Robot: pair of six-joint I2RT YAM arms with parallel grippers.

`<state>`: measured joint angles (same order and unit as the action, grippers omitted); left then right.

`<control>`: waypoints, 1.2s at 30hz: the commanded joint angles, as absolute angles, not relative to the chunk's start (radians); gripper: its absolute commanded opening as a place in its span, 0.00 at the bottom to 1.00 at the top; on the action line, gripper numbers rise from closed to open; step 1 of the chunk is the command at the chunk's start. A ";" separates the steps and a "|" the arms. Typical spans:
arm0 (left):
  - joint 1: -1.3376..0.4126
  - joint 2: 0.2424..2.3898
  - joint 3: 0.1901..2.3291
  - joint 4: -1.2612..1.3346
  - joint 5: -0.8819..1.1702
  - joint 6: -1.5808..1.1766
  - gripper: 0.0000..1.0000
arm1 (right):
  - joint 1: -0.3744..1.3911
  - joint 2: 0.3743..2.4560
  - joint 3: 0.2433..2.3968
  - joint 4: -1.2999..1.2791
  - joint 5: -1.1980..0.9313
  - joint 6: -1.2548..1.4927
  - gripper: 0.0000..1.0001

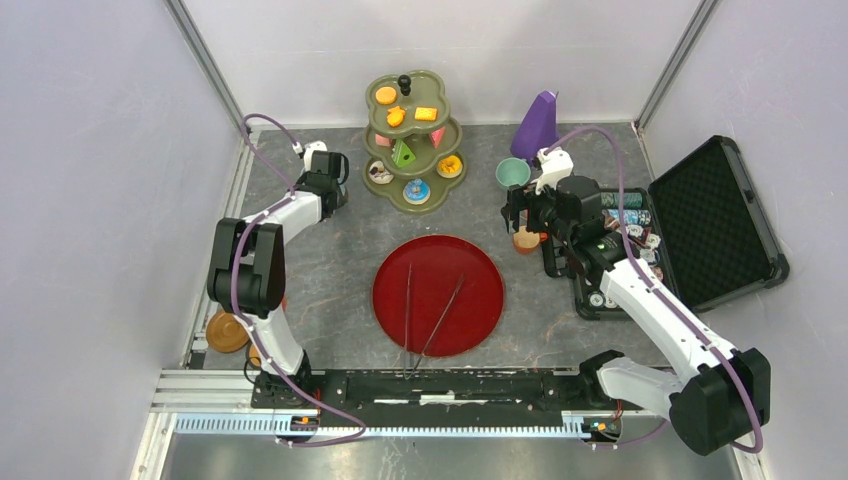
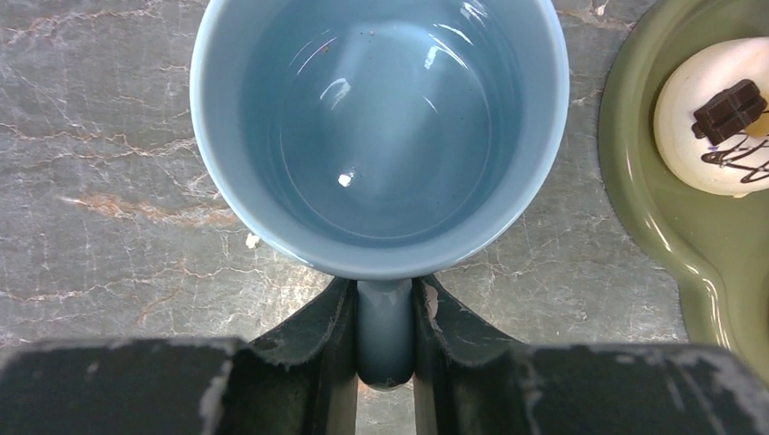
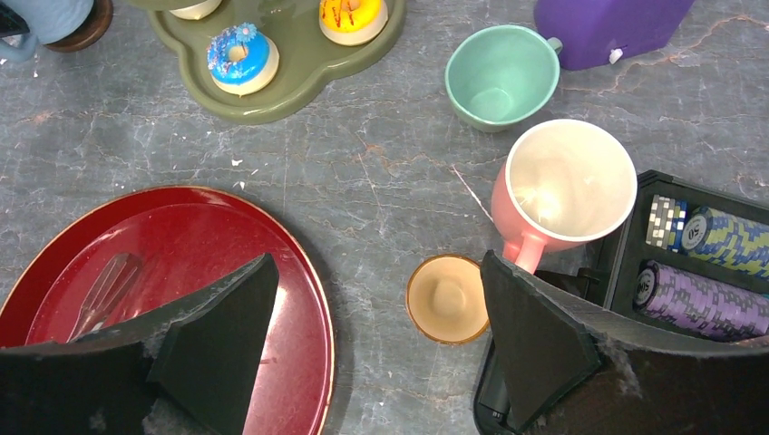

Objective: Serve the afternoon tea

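Left pincer clamped on blue mug handle, right pincer wide, orange cup within its span

Three ceramic mugs: one pale blue mug, one mint-green mug, one pink mug; one small orange cup; one round red tray; one olive three-tier stand.

I find no words or numbers I can read. The poker chips in the black case beside my right pincer have little marks on their faces, but they are too small and blurry to tell.
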<state>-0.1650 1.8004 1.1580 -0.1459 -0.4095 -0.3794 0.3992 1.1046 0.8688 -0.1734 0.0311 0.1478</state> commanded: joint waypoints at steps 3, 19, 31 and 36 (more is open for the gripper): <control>-0.164 1.800 1.172 -0.005 -0.415 -0.371 0.02 | 0.401 1.102 0.859 -0.128 0.034 0.138 0.90; -0.164 1.835 1.207 -0.023 -0.378 -0.343 0.02 | 0.400 1.106 0.847 -0.118 0.031 0.137 0.90; -0.164 1.840 1.247 -0.121 -0.407 -0.391 0.28 | 0.400 1.108 0.841 -0.114 0.029 0.139 0.90; -0.164 1.785 1.245 -0.141 -0.429 -0.397 0.53 | 0.400 1.106 0.839 -0.112 0.026 0.139 0.90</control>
<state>-0.1650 1.8450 1.2007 -0.1616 -0.3840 -0.3801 0.3992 1.1080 0.8486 -0.1638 0.0303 0.1478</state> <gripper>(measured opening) 0.477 0.899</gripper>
